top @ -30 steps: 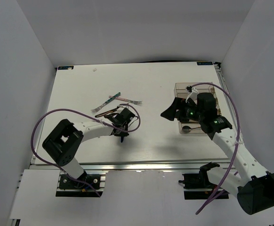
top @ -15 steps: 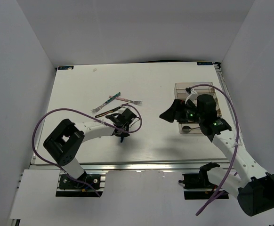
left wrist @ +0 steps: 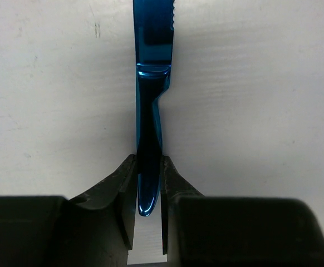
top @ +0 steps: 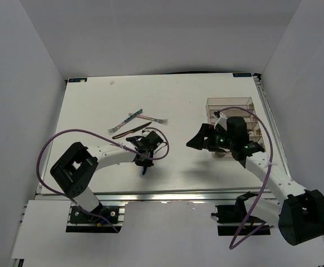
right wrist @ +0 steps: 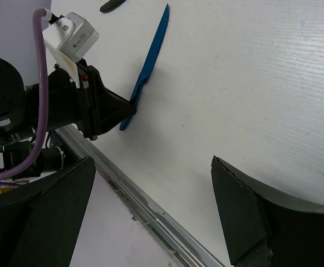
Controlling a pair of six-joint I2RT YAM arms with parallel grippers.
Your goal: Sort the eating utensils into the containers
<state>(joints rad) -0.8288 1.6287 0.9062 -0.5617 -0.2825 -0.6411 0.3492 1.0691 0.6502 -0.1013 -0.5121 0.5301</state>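
My left gripper [left wrist: 148, 183] is shut on the handle of a blue knife [left wrist: 151, 105], which points away from it just over the white table. In the top view this gripper [top: 144, 162] is left of centre, near the front. The right wrist view shows the same knife [right wrist: 151, 61] in the left gripper's fingers [right wrist: 114, 111]. My right gripper [top: 198, 137] is open and empty, hovering over the table left of the clear brownish tray [top: 229, 101]. In its own view the jaws [right wrist: 151, 206] stand wide apart. A pink-handled fork [top: 152, 119] and a teal-handled fork [top: 126, 119] lie beyond the left gripper.
A dark slim utensil [top: 129, 132] lies just behind the left gripper. The table's metal front rail [right wrist: 151, 214] runs in front of the right gripper. The right arm covers the near end of the tray. White walls enclose the table.
My right gripper has moved left and nearer, away from the tray toward the table's middle. My left gripper has shifted slightly toward the front edge, still holding the blue knife.
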